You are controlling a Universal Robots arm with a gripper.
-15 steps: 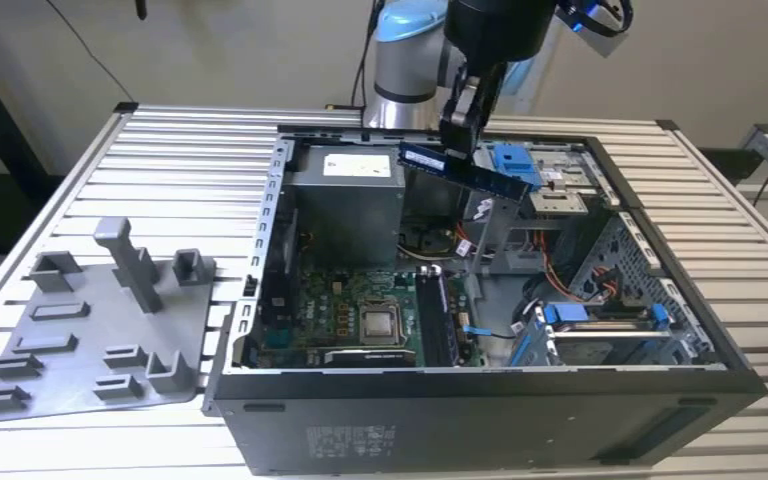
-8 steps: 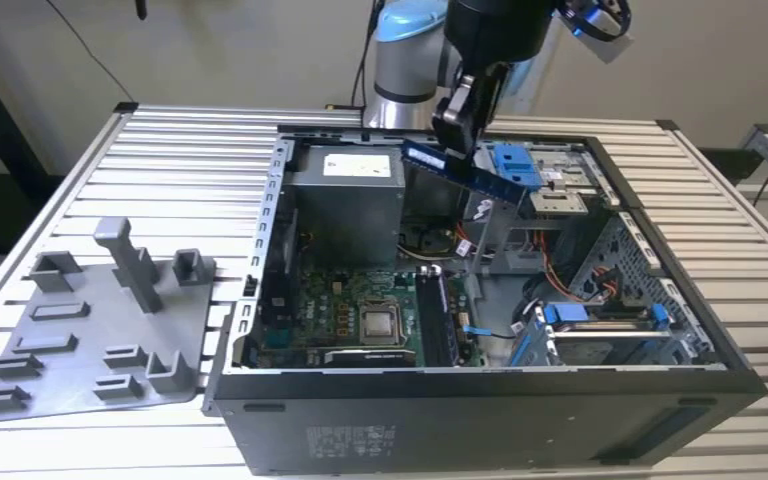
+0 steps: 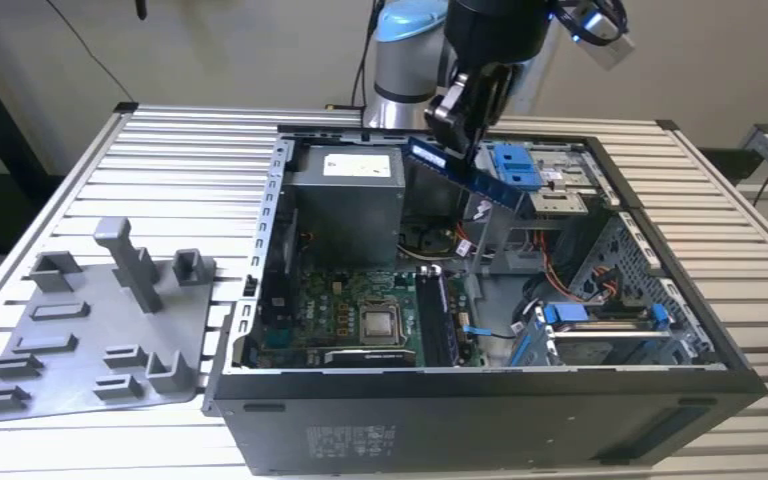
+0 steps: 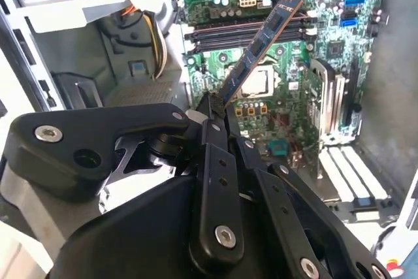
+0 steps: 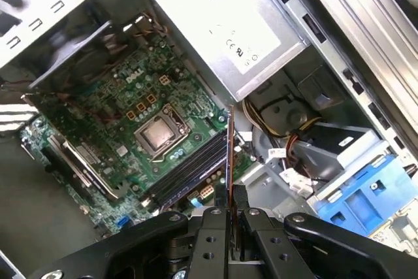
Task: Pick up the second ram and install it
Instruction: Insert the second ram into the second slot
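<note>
My gripper [image 3: 448, 135] has its jaws clamped on the middle of the ram [image 3: 475, 175], holding it tilted above the open case's [image 3: 491, 400] far edge. Inside lie the motherboard [image 3: 357, 315] and power supply [image 3: 344, 190].

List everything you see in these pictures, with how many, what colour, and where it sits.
second ram: one, bluish-green with black chips, tilted in the air above the open case
computer case: one, black, open, on the table
motherboard: one, green, inside the case
processor: one, silver, mid-motherboard
power supply: one, grey, far end of the case
blue drive brackets: two, blue, case side at the exterior view's right
fixture plate: one, grey, on the table at the exterior view's left
table: one, silver, slatted
arm: one, silver and light blue, behind the case
gripper: one, black, shut on the second ram
</note>
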